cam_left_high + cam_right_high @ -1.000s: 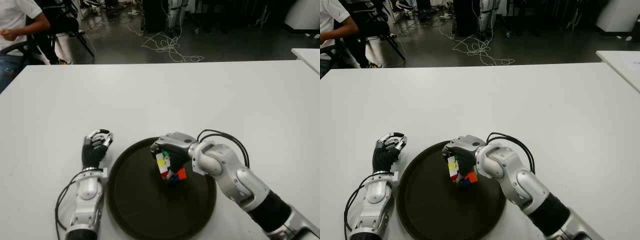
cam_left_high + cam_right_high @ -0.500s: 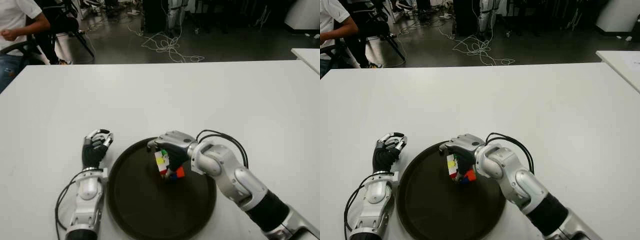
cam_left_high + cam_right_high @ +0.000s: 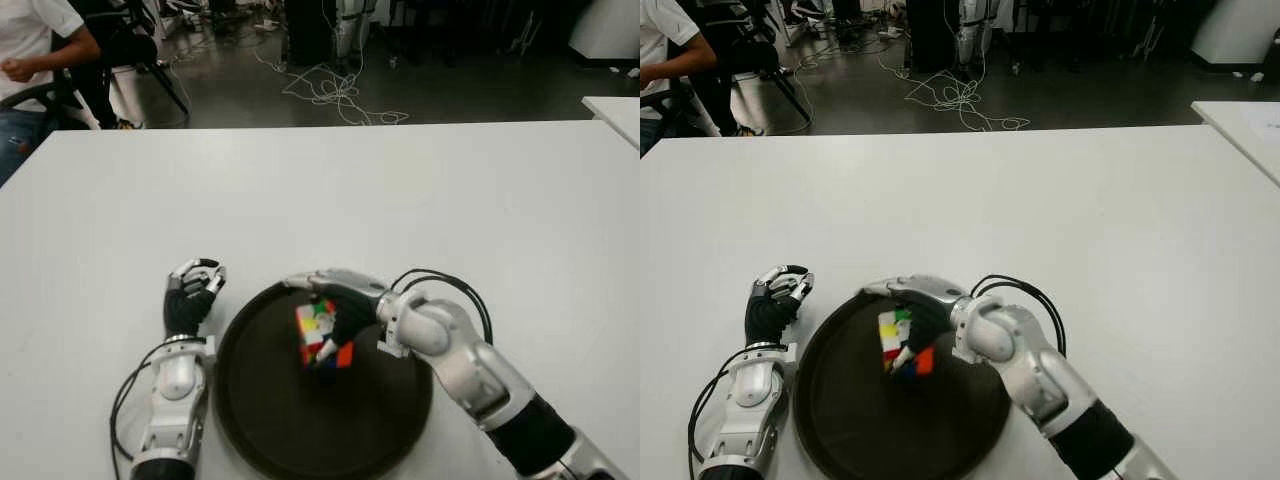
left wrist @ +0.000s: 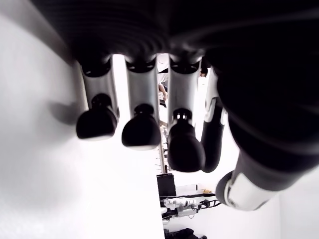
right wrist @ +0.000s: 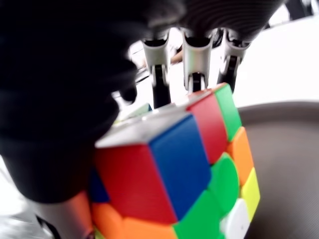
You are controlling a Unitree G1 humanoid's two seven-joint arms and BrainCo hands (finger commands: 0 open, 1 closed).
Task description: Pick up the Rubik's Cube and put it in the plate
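Observation:
The Rubik's Cube (image 3: 318, 335) stands tilted inside the dark round plate (image 3: 290, 420) near the table's front edge. My right hand (image 3: 330, 292) hovers over the cube, its fingers (image 5: 193, 55) stretched straight out past the top of the cube, so the hand is open. In the right wrist view the cube (image 5: 189, 164) sits close under the palm, and I cannot tell whether the thumb touches it. My left hand (image 3: 193, 290) shows just left of the plate, with its fingers (image 4: 142, 129) curled and holding nothing.
The white table (image 3: 400, 190) stretches wide beyond the plate. A seated person (image 3: 35, 40) is at the far left behind the table. Cables (image 3: 340, 95) lie on the dark floor. Another table's corner (image 3: 615, 110) shows at the far right.
The right hand's fingers uncurled from around the cube and now stretch out flat. The cube shifted a little left and lower in the plate. The left hand has not moved.

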